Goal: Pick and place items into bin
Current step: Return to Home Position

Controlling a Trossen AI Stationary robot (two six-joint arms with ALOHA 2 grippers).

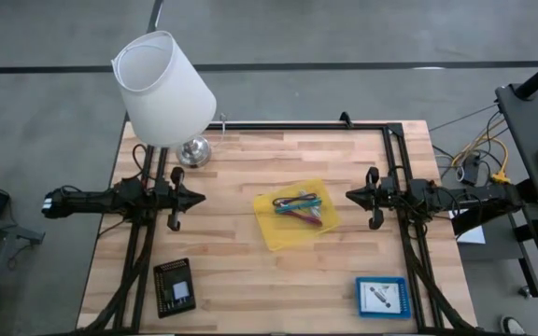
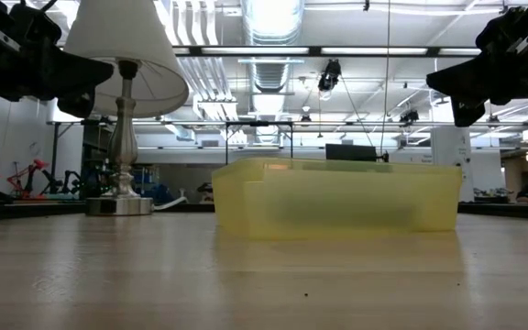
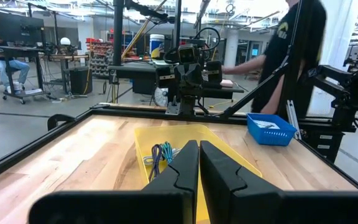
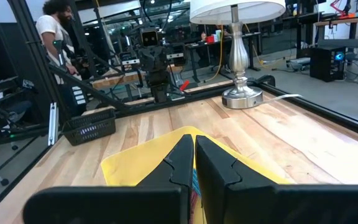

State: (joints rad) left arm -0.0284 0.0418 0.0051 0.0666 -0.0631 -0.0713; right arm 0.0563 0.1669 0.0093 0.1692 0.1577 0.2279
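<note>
A yellow bin [image 1: 296, 218] stands on the table's middle, seen also as the yellow bin [image 2: 337, 197], [image 3: 185, 140], [image 4: 135, 165]. Magenta, purple and teal cords [image 1: 299, 206] lie inside it; blue and green cords [image 3: 161, 154] show in the left wrist view. My left gripper [image 1: 199, 198] hovers left of the bin, shut and empty, its fingers [image 3: 199, 165] pointing at the bin. My right gripper [image 1: 350, 195] hovers right of the bin, shut and empty [image 4: 193, 155]. Both stay raised above the table in the low view.
A white lamp [image 1: 163, 89] stands on its silver base [image 1: 193, 151] at the far left. A black tray [image 1: 175, 285] lies near left, a blue tray [image 1: 382, 297] near right. A person [image 3: 294, 43] stands beyond the right side; another person [image 4: 58, 28] beyond the left.
</note>
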